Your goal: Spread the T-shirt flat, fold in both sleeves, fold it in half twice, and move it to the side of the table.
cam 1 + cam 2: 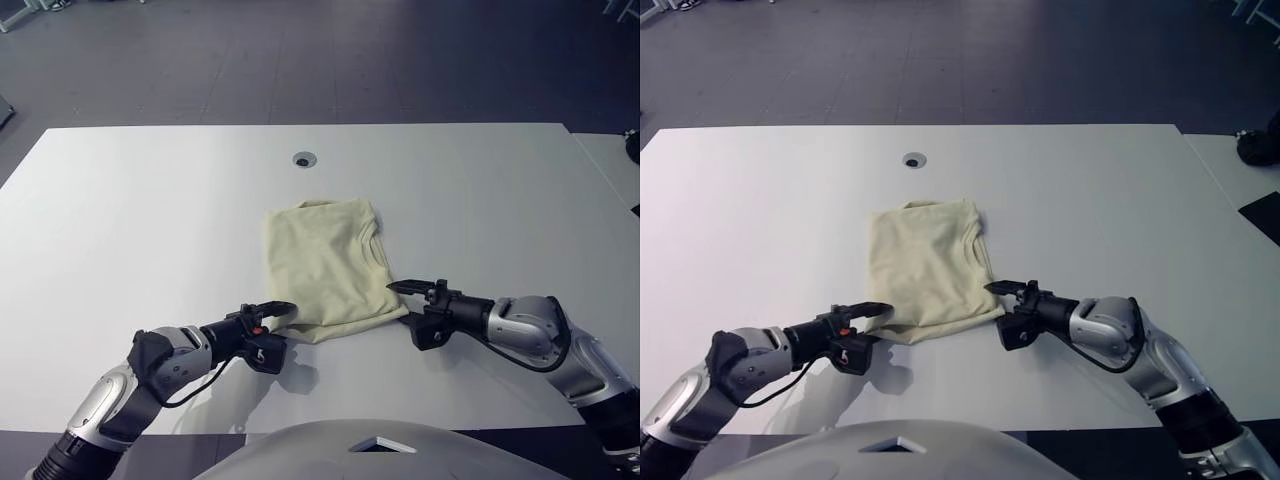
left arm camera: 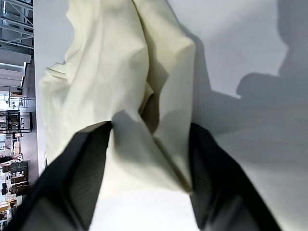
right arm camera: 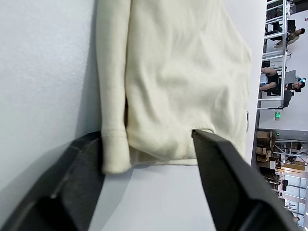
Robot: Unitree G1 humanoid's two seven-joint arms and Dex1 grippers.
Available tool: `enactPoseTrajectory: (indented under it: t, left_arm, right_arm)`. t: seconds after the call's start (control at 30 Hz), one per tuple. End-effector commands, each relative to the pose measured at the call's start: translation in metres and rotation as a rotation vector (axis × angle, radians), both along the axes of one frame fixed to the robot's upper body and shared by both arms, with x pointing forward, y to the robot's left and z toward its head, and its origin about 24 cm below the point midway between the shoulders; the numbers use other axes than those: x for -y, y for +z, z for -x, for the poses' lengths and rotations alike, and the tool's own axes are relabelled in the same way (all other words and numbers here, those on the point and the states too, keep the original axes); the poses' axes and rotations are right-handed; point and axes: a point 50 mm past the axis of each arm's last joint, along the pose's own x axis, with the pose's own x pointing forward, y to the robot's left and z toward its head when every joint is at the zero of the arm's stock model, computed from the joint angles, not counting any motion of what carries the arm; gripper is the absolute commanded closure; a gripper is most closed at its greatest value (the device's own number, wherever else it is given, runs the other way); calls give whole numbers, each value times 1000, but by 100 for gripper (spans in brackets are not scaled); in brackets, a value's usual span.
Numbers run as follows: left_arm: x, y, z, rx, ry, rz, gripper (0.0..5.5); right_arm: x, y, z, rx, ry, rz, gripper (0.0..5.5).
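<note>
The T-shirt point(image 1: 325, 265) is pale yellow, soft cloth, folded into a fat rectangle w/ a few bumps & creases. It lies in the middle of the white table point(image 1: 120, 220), which is smooth & flat. The neck side of the shirt shows along its right edge. Past the shirt's far edge there is a small round hole point(image 1: 304, 159) w/ a grey ring in the table top.

L gripper point(image 1: 285, 310) is at the near left corner of the shirt. Its two black fingers point(image 2: 82, 168) are spread wide, w/ a bunched, wrinkly bit of the corner between them. They aren't squeezing it.

R gripper point(image 1: 400, 300) is at the near right corner. Its black fingers point(image 3: 221, 163) are wide apart too, one on each side of the thick folded edge w/ its stitched hem. No pinch there either.

Both arms are low over the table, near the front edge.
</note>
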Motion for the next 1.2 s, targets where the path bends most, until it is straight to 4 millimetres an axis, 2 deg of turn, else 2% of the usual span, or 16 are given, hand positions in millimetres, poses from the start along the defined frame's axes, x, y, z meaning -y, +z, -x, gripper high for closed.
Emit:
enactPoseTrajectory:
  t: [0.03,0.27,0.43,0.57,0.7,0.93,1.07,1.2]
  left_arm:
    - [-9,-13,2,-66,15,-77,402]
    - [-12,-14,1,-83,-2,-82,529]
    - [-10,-10,-1,-116,-35,-49,540]
    - [-3,2,6,-302,-69,52,540]
    - [-10,14,18,-527,-60,52,540]
    - [-12,43,13,-784,-21,128,540]
    - [-8,59,8,-881,-10,192,540]
    - [-11,78,-13,-917,15,251,540]
  right_arm:
    - [-5,-13,4,-42,20,17,341]
    - [0,-13,-2,-29,16,31,463]
    - [-4,-9,5,-94,38,1,536]
    - [-6,6,20,-325,13,-82,537]
    - [3,20,26,-541,-16,-51,537]
    - [25,41,34,-903,-92,-1,538]
    - [21,64,22,-1029,-105,-114,538]
    - [22,90,-2,-1120,-121,-237,538]
